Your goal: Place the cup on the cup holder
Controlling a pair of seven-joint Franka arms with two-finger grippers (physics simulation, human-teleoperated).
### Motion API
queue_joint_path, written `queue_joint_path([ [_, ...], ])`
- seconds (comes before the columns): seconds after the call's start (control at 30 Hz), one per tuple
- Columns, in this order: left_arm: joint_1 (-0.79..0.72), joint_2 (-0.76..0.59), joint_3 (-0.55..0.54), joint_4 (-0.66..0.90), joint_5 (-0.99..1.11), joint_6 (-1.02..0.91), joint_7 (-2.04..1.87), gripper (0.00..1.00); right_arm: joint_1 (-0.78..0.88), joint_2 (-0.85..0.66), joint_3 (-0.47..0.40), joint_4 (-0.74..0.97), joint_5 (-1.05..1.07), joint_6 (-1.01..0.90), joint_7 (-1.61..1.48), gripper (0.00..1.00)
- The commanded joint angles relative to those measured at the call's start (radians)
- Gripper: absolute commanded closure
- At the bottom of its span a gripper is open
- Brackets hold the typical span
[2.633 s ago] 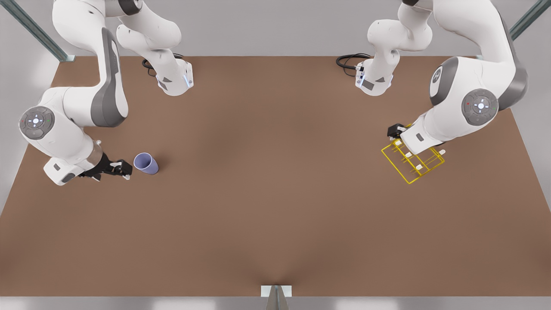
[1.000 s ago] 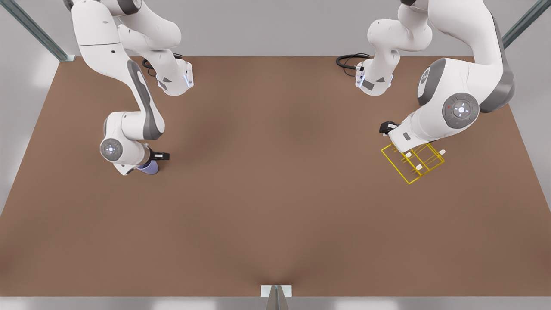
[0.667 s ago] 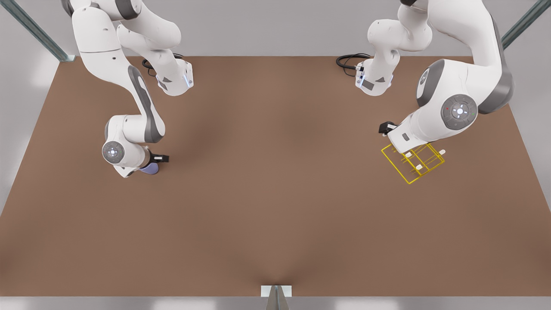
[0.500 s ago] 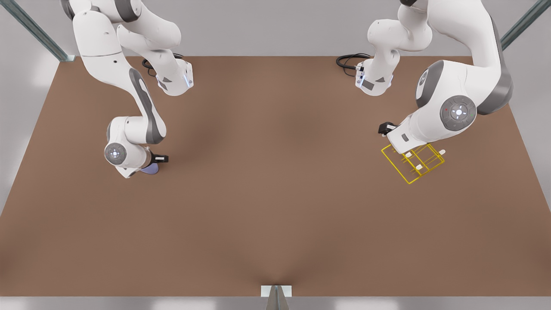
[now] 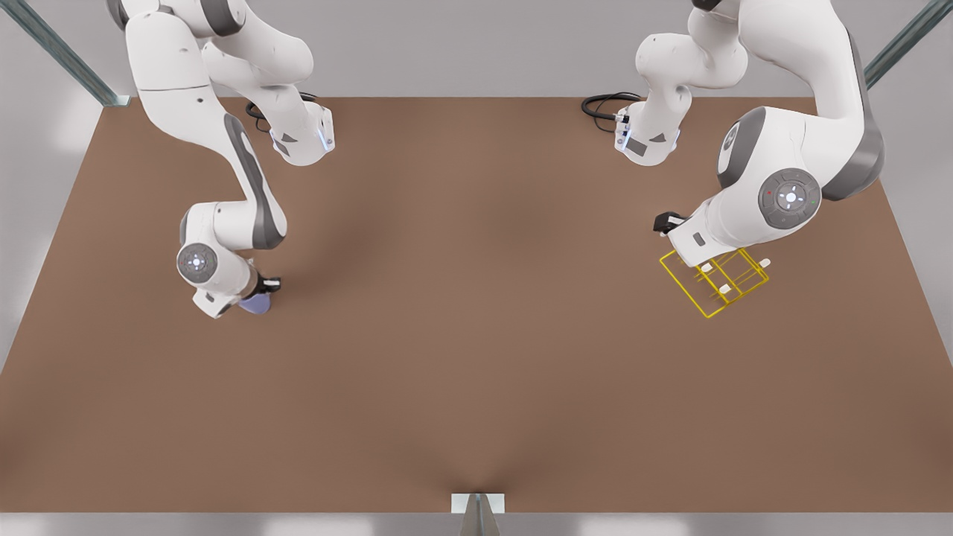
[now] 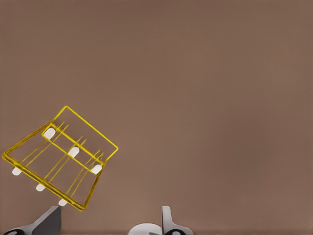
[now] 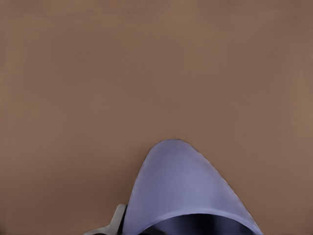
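cup: one, lavender, at the front view's left, held in the right gripper
right gripper: holding the cup; right wrist view shows the cup close up
cup holder: one yellow wire rack, front view's right
left gripper: above the rack, fingers apart, empty
pegs: six white tips in left wrist view
writing: no readable text

Matt smooth lavender cup; thin glossy yellow wire cup holder, white-tipped pegs; matt brown table.
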Motion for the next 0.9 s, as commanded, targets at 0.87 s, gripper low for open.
queue_joint_path([
  [0.87,0.0,-0.004,0.004,-0.012,0.004,-0.012,-0.004,0.0,0.673,0.927,0.354,1.275,0.879,0.358,0.26,0.79],
])
